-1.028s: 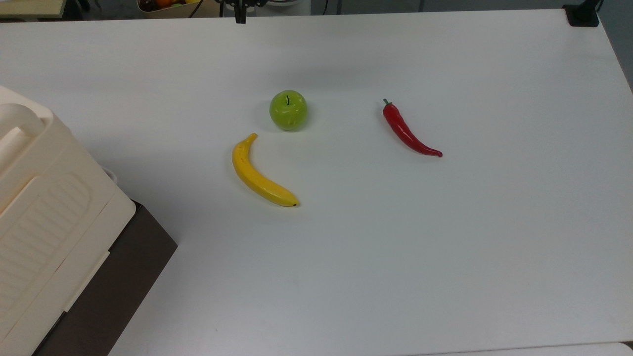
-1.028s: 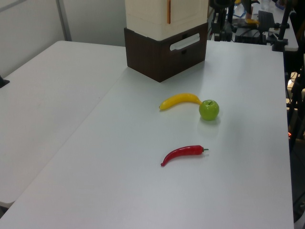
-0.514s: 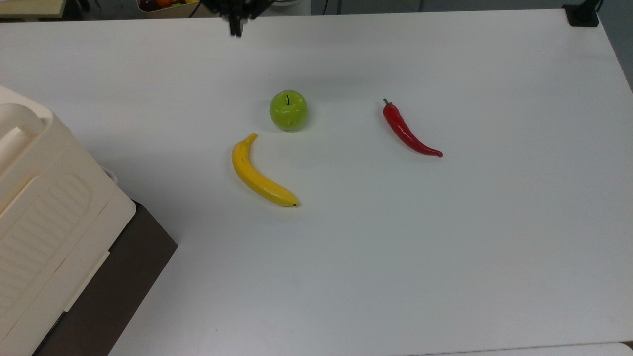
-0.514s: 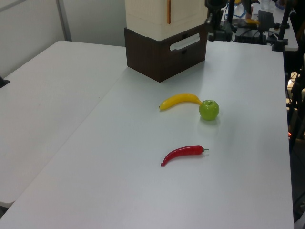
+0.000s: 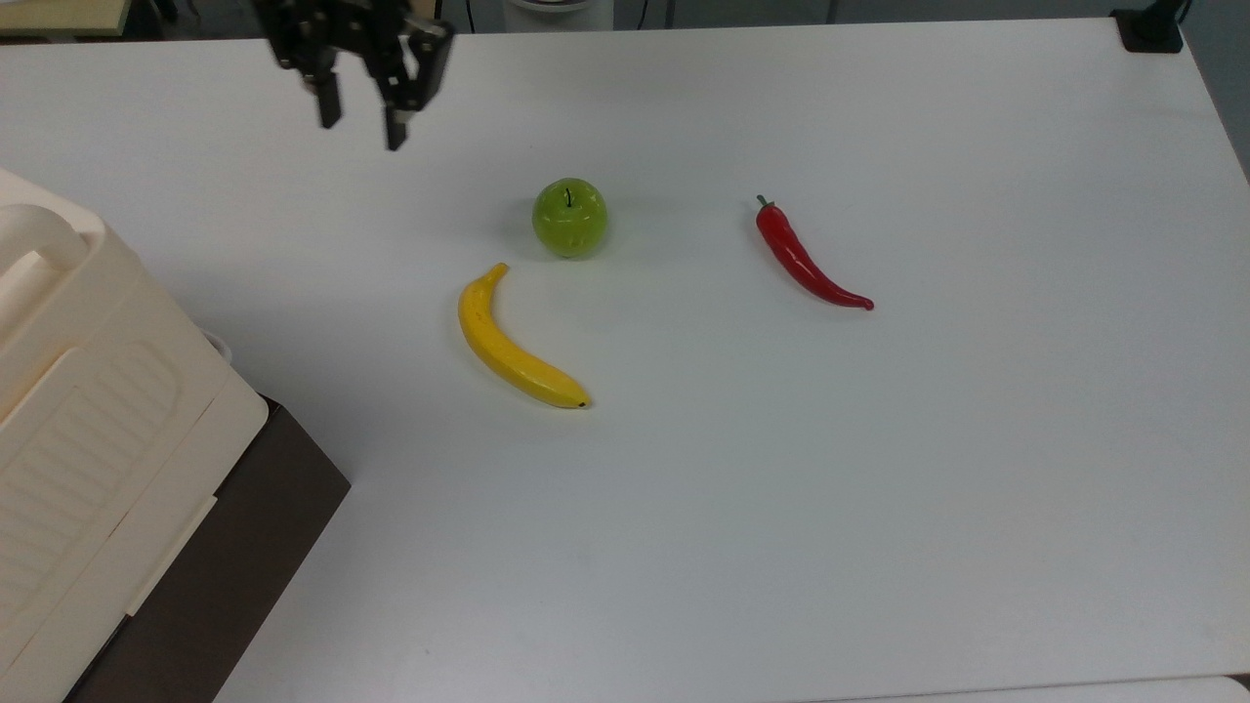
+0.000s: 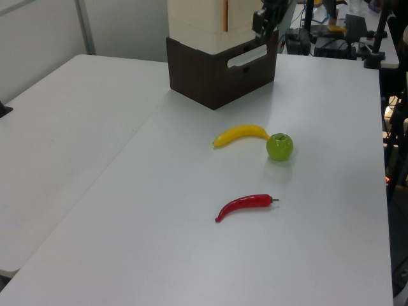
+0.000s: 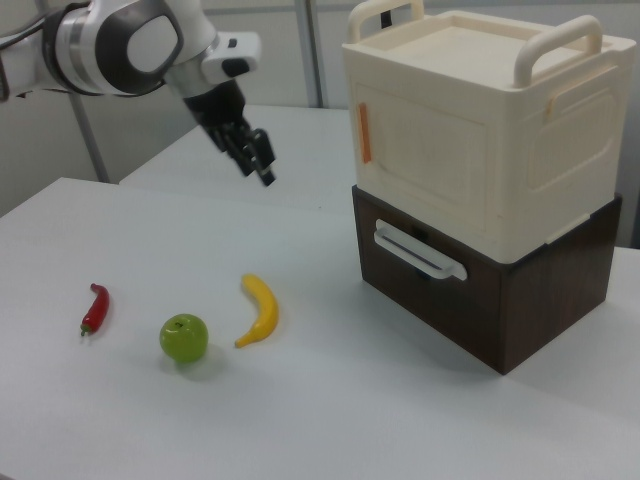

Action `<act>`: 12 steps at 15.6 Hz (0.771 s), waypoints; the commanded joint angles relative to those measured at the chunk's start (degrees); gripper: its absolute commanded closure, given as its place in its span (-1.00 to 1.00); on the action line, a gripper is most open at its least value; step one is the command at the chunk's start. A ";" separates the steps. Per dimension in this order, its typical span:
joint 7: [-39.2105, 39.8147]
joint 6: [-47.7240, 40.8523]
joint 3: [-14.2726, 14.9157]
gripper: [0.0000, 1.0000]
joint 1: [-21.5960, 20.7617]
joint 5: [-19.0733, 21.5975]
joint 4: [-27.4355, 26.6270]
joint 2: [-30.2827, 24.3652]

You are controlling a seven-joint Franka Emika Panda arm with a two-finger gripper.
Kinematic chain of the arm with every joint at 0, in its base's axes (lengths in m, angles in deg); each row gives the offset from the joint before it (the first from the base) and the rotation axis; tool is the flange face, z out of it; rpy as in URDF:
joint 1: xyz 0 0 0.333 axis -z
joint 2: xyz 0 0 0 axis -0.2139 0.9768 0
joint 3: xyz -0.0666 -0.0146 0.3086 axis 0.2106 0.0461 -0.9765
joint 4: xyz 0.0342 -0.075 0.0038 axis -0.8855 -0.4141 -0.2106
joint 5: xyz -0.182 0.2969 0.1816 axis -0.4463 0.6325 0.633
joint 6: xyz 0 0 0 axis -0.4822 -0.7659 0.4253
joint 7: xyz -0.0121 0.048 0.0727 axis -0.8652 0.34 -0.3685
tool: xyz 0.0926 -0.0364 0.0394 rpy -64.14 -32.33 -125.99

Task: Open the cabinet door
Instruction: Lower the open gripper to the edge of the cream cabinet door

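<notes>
The open, empty gripper (image 5: 359,122) hangs mid-approach, the cabinet door (image 7: 425,160) well apart, its edge probably next.

Cream ribbed cabinet (image 7: 480,130) on a dark brown base (image 7: 500,290) — perhaps an orange strip; yellow banana (image 5: 513,342), green apple (image 5: 569,217), red chilli (image 5: 806,259).

The arm (image 7: 120,40) is built of rounded white shells with glossy highlights, joined by a dark grey band at the joint. A white wrist block carries a small dark inset on its side. Below it the end effector (image 7: 258,160) is black and angular, with two slim black fingers (image 5: 328,105) ending in blunt tips; its body in the top view shows a pale metallic patch near one corner.
</notes>
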 commanded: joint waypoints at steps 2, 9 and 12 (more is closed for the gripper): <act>-1.76 10.14 0.05 -0.30 3.15 -2.45 2.46 3.04; -2.02 23.42 0.14 -0.31 6.67 -3.95 6.43 9.46; -2.37 26.85 0.66 -0.39 6.67 -4.39 6.69 10.43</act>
